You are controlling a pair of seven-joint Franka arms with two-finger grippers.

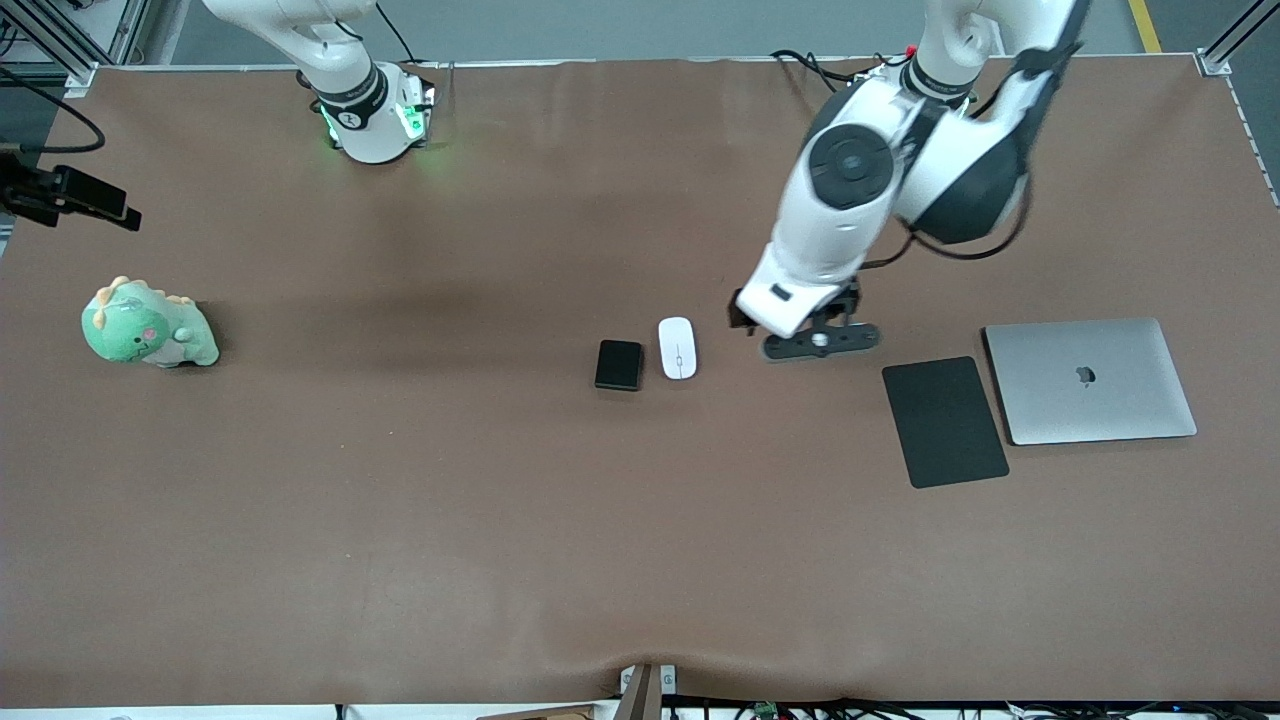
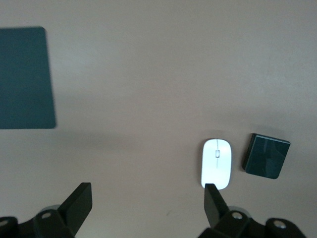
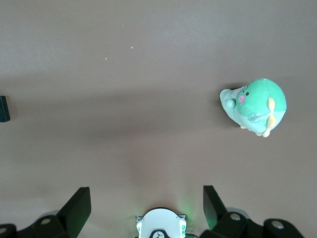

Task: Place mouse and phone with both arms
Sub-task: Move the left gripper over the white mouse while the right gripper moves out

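Note:
The white oval mouse (image 1: 677,347) (image 2: 217,163) lies near the table's middle. The black phone (image 1: 619,364) (image 2: 266,155) lies flat right beside it, toward the right arm's end. My left gripper (image 1: 812,336) (image 2: 146,192) hangs open and empty over bare table between the mouse and the black mouse pad (image 1: 944,421). One of its fingertips (image 2: 214,198) shows just short of the mouse's end. My right gripper (image 3: 147,194) is open and empty, high over its own arm's green-lit base (image 3: 159,224). In the front view that arm's base (image 1: 372,110) and gripper show.
The mouse pad (image 2: 25,77) and a closed silver laptop (image 1: 1090,380) lie side by side toward the left arm's end. A green plush dinosaur (image 1: 148,325) (image 3: 255,105) sits toward the right arm's end. My black right gripper juts in there.

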